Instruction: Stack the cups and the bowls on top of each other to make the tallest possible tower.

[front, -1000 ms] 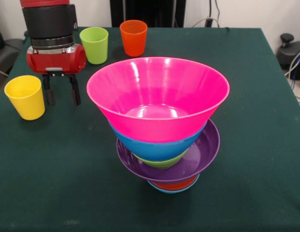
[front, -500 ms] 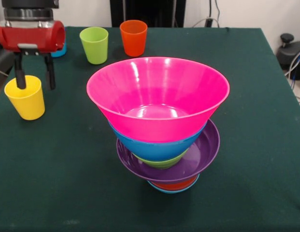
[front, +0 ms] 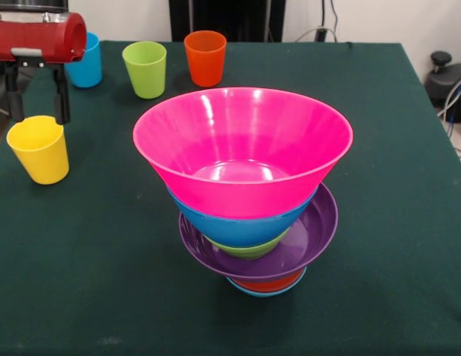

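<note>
The tower [front: 252, 222] stands mid-table: light-blue and orange small bowls lowest, then the wide purple bowl [front: 312, 237], a green bowl, the deep blue bowl [front: 237, 226] and the large pink bowl [front: 241, 148] on top. The yellow cup [front: 38, 150] stands upright at the left. The blue cup [front: 85, 63], lime green cup [front: 145, 69] and orange cup [front: 205, 58] stand in a row at the far side. My gripper [front: 37, 110] hangs open just above and behind the yellow cup's rim, its fingers [front: 61, 100] either side of the cup's width, holding nothing.
The dark green tablecloth [front: 104, 259] covers the table; its left edge runs close beside the yellow cup. Black equipment and cables sit beyond the table's right edge [front: 449, 81].
My gripper has moved left and slightly up, from between the yellow cup and the tower to right over the yellow cup. The blue cup has come into view behind it.
</note>
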